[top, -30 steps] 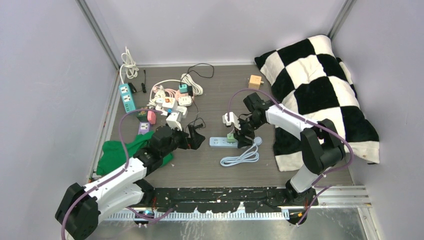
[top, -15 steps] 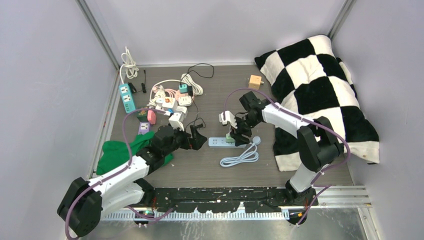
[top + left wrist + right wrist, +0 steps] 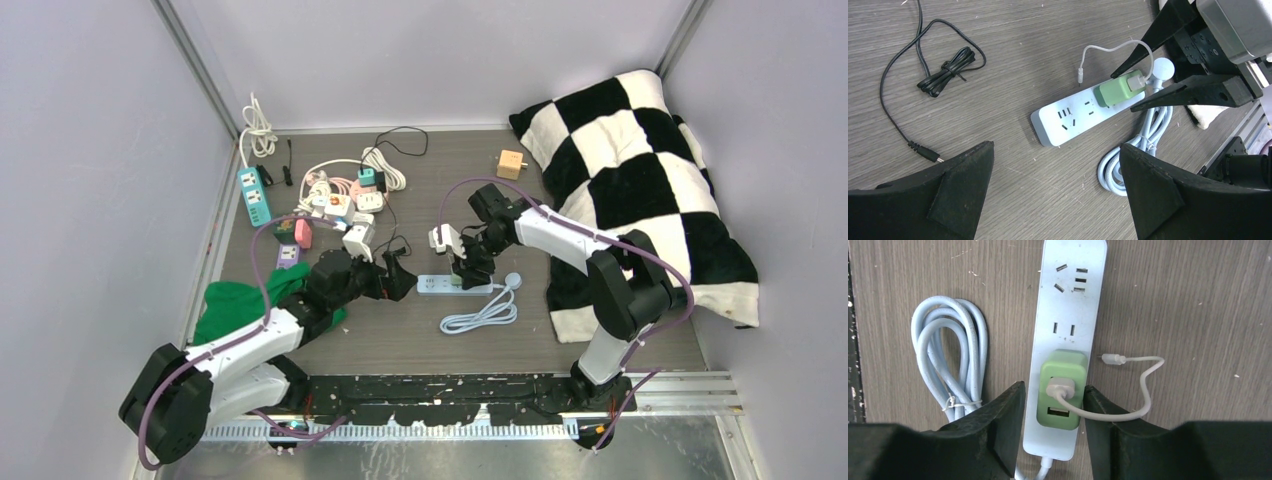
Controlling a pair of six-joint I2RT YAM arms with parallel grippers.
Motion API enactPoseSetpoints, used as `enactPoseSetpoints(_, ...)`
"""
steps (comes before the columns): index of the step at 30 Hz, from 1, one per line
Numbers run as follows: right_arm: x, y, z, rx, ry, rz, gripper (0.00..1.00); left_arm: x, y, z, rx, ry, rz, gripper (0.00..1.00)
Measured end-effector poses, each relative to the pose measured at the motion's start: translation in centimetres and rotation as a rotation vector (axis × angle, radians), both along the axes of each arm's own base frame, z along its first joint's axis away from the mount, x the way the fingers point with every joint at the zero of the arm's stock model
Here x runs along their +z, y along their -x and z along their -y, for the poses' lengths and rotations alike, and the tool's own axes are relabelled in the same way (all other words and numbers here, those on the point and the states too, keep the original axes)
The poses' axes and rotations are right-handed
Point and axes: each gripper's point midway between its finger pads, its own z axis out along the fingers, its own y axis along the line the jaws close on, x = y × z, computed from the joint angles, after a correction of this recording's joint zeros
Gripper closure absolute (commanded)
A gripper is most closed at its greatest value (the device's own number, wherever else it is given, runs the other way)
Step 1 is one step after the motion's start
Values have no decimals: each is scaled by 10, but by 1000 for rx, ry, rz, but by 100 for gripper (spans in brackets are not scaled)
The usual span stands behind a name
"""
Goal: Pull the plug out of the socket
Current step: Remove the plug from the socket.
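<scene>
A green plug [image 3: 1062,387] sits in the near end of a white socket strip [image 3: 1070,305] lying on the wooden table, with a short white USB cable [image 3: 1128,412] stuck in its top. My right gripper [image 3: 1053,387] straddles the plug from above, open. One finger is against the plug's side, and a narrow gap remains at the other finger. In the top view the plug [image 3: 462,272] is half hidden under that gripper [image 3: 468,268]. My left gripper [image 3: 1056,147] hovers wide open and empty just left of the strip [image 3: 1073,117].
The strip's coiled pale cord [image 3: 485,312] lies beside it. A loose black cable [image 3: 943,70] is to the left. A pile of adapters and strips [image 3: 340,205], a teal strip [image 3: 254,193] and a green cloth [image 3: 235,305] fill the left side. A checkered pillow [image 3: 640,190] lies right.
My right gripper has shifted left over the green plug, and its jaws have narrowed round it. My left gripper has crept a little right, toward the strip's end.
</scene>
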Motion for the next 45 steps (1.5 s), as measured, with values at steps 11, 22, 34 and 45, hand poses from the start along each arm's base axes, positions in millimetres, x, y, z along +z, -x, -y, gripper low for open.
enactPoseSetpoints(11,0,-7,-2,-10,-1,26,98,-8,3,5,-48,12,31,2)
enactPoseSetpoints(22,5,10,6,45,12,-33,99,-5,16,18,-211,2,221,0)
enactPoseSetpoints(34,30,15,8,74,-27,-53,99,-3,-7,30,-22,265,-44,0)
enactPoseSetpoints(45,41,10,22,44,-81,-69,99,30,14,41,-280,195,171,0)
